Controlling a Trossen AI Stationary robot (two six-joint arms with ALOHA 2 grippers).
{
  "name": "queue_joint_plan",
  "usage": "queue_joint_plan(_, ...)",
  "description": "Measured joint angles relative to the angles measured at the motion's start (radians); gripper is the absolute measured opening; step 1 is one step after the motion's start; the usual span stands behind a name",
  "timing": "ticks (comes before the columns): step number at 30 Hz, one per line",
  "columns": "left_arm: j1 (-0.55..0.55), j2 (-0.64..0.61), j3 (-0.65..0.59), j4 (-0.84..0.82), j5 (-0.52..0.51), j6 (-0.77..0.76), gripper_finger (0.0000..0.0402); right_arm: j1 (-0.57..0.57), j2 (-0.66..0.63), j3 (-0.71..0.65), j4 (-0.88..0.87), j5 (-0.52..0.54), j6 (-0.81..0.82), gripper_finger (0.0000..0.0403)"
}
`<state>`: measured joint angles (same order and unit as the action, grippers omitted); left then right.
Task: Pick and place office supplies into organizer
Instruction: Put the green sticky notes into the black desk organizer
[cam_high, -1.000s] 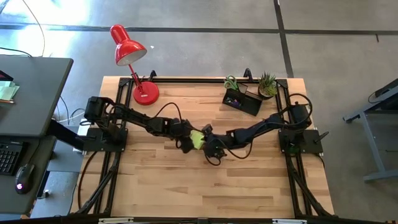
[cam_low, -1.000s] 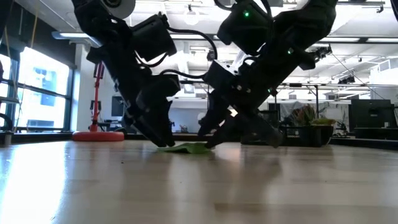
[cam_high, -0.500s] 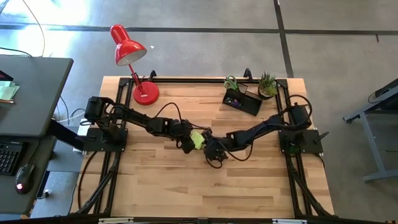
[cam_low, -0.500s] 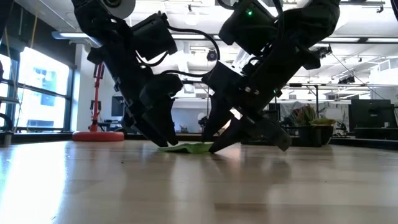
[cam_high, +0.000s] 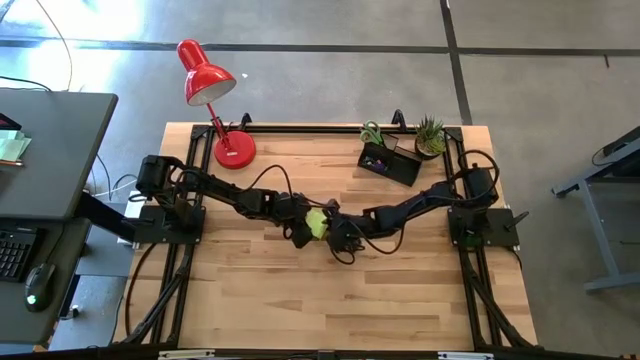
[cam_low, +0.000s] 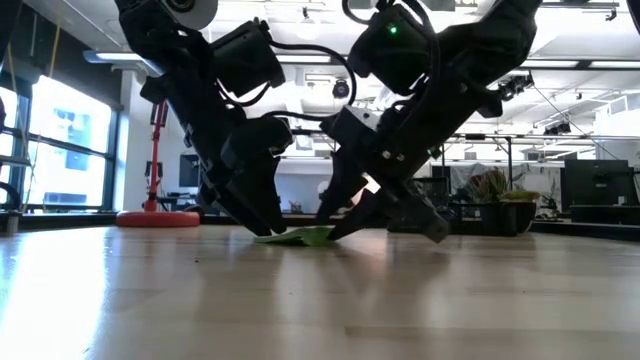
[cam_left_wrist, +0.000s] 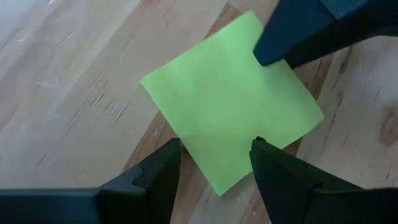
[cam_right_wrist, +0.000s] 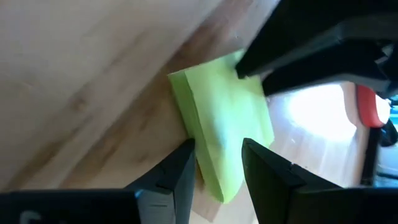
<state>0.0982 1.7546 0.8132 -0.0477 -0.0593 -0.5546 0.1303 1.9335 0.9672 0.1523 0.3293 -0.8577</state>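
Observation:
The yellow-green sticky-note block (cam_high: 316, 222) lies on the wooden table near its middle, between my two grippers. My left gripper (cam_left_wrist: 214, 165) comes at it from the table's left, with its fingers standing astride one corner of the block (cam_left_wrist: 224, 118). From the right, my right gripper (cam_right_wrist: 217, 162) is part open astride the opposite side of the block (cam_right_wrist: 217, 118). The black mesh organizer (cam_high: 392, 162) stands at the far right, green-handled scissors (cam_high: 371, 132) sticking up from it. My left gripper has a finger (cam_left_wrist: 165, 171) on each side of the block's near corner (cam_left_wrist: 217, 183), slanting down from the table's left. Whether the fingers touch the block's edges, I cannot tell. My right gripper has the block's right-hand corner (cam_right_wrist: 214, 165) between its two parted fingers, slanting down from the table's right. The block (cam_low: 295, 238) rests on the table, its right end a little raised.
A red desk lamp (cam_high: 215, 95) stands at the far left corner and a small potted plant (cam_high: 430, 135) beside the organizer. Bare wood lies along the table's near half. A dark desk (cam_high: 45, 150) stands off the table's left side.
My right gripper has rolled and rocked slightly at the block without leaving it. The block has stayed in the same spot on the table.

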Motion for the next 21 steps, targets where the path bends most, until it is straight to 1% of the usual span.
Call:
queue_joint_plan(11, 0.000, 0.000, 0.000, 0.000, 0.000, 0.000, 0.0184, 0.001, 0.000, -0.001, 0.051, 0.099, -0.034, 0.0123)
queue_joint_plan(13, 0.000, 0.000, 0.000, -0.001, 0.000, 0.004, 0.0184, 0.005, -0.001, -0.001, 0.041, 0.126, -0.021, 0.0123)
queue_joint_plan(18, 0.000, 0.000, 0.001, -0.004, 0.000, -0.005, 0.0184, 0.045, -0.005, -0.001, -0.035, 0.245, 0.031, 0.0123)
queue_joint_plan(21, 0.000, 0.000, 0.001, 0.000, -0.001, -0.055, 0.0184, 0.079, -0.022, -0.001, -0.072, 0.270, 0.076, 0.0123)
